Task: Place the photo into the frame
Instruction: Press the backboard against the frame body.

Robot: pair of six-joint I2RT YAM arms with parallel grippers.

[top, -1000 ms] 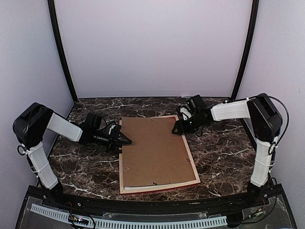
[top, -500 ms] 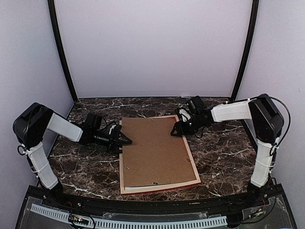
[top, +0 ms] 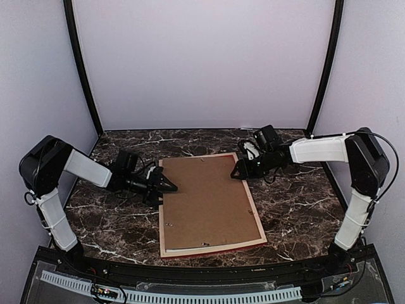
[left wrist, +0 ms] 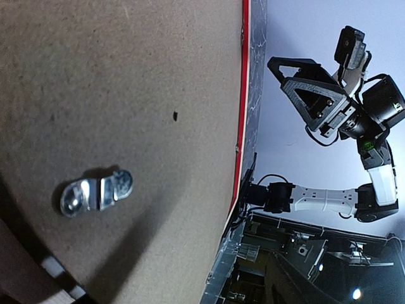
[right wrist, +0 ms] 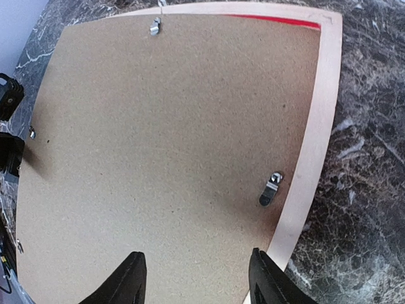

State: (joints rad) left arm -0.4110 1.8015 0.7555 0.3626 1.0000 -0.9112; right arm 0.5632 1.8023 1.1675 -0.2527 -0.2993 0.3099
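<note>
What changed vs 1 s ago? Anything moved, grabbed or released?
The right arm swung its elbow outward to the right and its forearm flattened. The right gripper stayed open at the far right corner of the frame. The left gripper edged slightly further over the left edge of the backing board. Nothing was taken hold of or let go. Frame and backing board lie as before.

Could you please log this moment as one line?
frame: face down | backing board: in frame | photo: not visible | left gripper: at board's left edge | right gripper: open, far right corner
</note>
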